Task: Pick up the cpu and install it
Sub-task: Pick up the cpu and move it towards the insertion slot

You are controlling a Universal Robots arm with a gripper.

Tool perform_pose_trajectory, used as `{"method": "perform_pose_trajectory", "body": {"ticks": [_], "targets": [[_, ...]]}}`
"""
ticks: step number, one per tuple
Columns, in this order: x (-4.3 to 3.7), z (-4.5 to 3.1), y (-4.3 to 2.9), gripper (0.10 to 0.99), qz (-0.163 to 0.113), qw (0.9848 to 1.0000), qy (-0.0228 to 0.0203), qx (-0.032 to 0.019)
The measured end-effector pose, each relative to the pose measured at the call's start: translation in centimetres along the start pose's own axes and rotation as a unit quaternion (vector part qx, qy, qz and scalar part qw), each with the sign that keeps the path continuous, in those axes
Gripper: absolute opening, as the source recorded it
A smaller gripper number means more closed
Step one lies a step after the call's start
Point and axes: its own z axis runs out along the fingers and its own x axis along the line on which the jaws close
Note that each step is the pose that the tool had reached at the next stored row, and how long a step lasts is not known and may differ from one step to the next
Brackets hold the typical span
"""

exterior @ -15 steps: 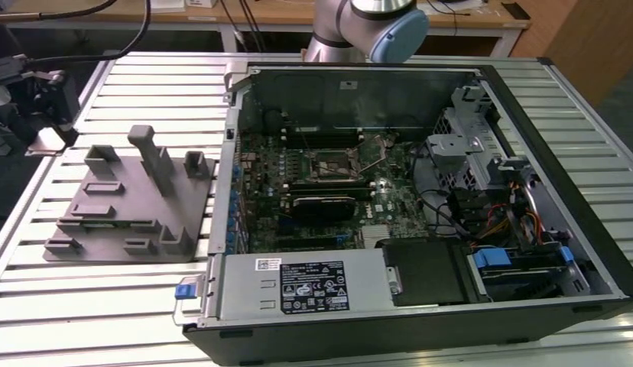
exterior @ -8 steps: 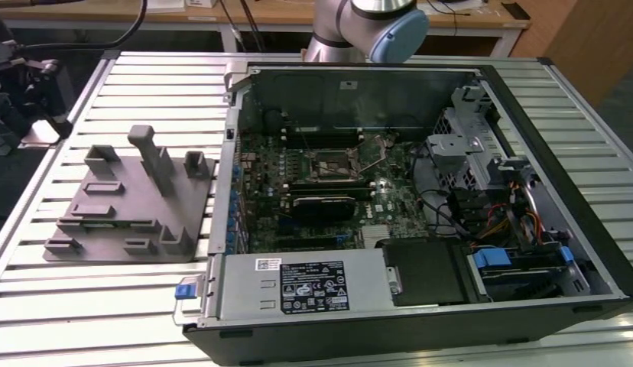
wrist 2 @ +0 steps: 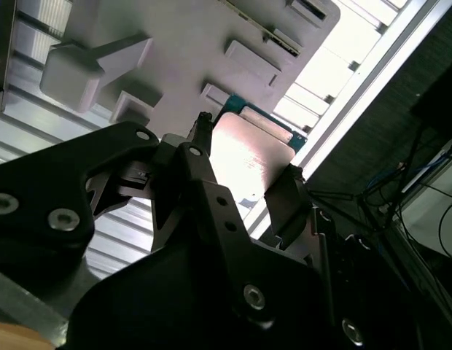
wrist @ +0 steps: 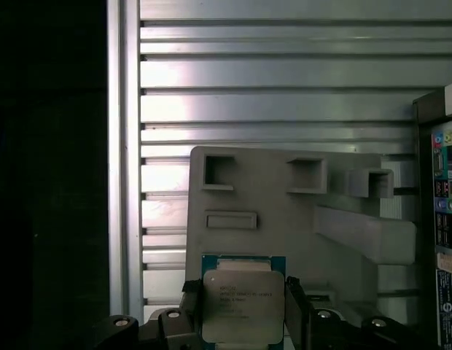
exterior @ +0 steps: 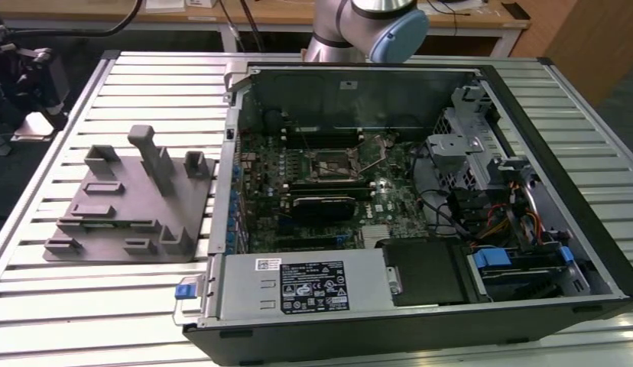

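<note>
The large black open computer case (exterior: 398,340) shows its square metal socket (exterior: 332,163) empty, so the installing is not yet done. Above the grey plastic fixture with posts (wrist: 284,211), the black gripper (wrist: 242,292) clamps the small silvery square cpu (wrist: 240,313), so the pick-up seems finished.

The cpu (wrist: 243,306): small flat square, silvery-white lid with faint print, thin green rim. Lid up, level, clamped at two opposite edges between the tool's (wrist: 243,312) black fingers (wrist: 295,310), above the grey fixture (wrist: 284,211). In the second wrist view the cpu (wrist 2: 248,157) glares bright.
</note>
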Motion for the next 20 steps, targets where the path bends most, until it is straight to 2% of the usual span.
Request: {"method": "perform_pose_trajectory", "body": {"ticks": [20], "targets": [[-0.10,-3.42,0.11,0.541,0.000,1.0000,-0.0017,-0.0001]]}}
